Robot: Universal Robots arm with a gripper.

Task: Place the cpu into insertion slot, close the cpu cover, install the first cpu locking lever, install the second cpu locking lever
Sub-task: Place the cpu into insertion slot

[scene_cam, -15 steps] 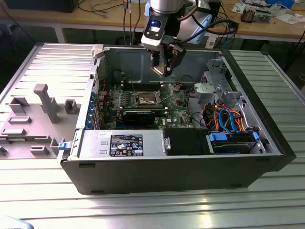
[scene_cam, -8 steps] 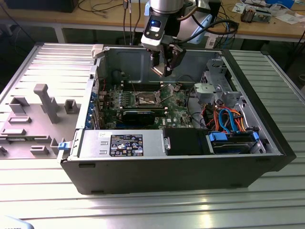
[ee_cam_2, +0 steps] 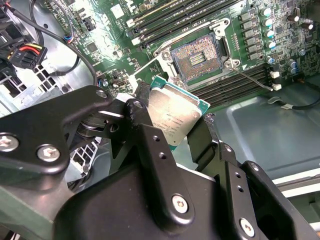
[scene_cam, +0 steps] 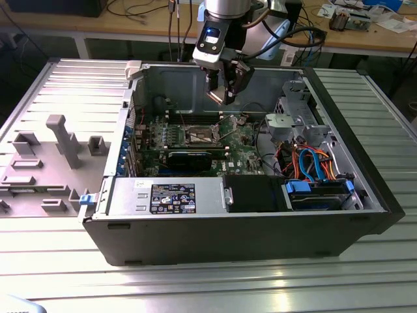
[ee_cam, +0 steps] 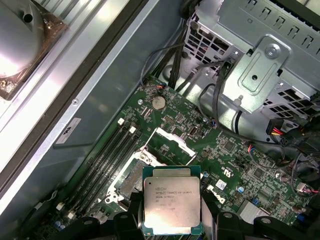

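We saw an open black and grey metal computer case (scene_cam: 247, 238) lying on a ribbed metal table (scene_cam: 195, 287). A green motherboard (scene_cam: 242, 138) sat on its floor. Beside the board stood a perforated silver drive cage (ee_cam: 260, 70) with bundled black cables (ee_cam: 215, 95). Orange and blue cables (scene_cam: 313, 163) ran at the exterior view's right. A round silver coin battery (ee_cam: 158, 102) and long black memory slots (ee_cam: 107, 155) lay near the socket.

The black gripper (scene_cam: 227, 96) hung above the board inside the case. Its two dark fingers (ee_cam: 131, 216) pinched the small flat square cpu (ee_cam: 171, 205) with the silver-grey metal top by opposite edges. The chip was held clear of the board.

The dark square insertion slot (ee_cam_2: 197, 57) with its silvery rim lay below and just past the chip, its contact field bare. The thin silvery cpu cover (ee_cam: 168, 142) stood swung up at the socket's far side. A thin silvery lever rod (ee_cam_2: 252, 77) stretched across the memory slots.

Small dark print crossed the chip's top. A black sticker (scene_cam: 172, 197) with white print sat on the grey power supply.
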